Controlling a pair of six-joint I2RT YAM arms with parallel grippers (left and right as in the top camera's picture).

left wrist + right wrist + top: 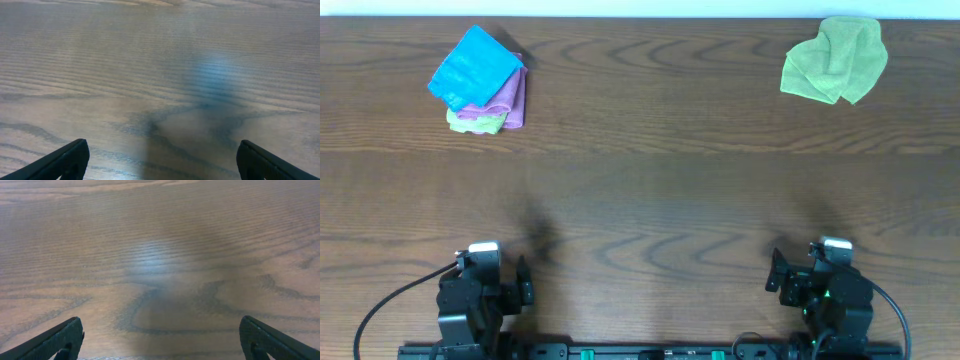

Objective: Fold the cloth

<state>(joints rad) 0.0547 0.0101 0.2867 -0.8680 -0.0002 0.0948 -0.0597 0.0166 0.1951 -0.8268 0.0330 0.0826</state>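
A crumpled green cloth (835,60) lies at the far right of the wooden table. A stack of folded cloths (480,82), blue on top of pink and green, lies at the far left. My left gripper (525,282) rests at the near left edge, open and empty; its view shows only bare wood between the fingers (161,160). My right gripper (775,275) rests at the near right edge, open and empty; its view shows only bare wood between the fingers (161,340). Both grippers are far from the cloths.
The wooden table (650,180) spans the whole view. The arm bases and a black rail (650,350) sit along the near edge.
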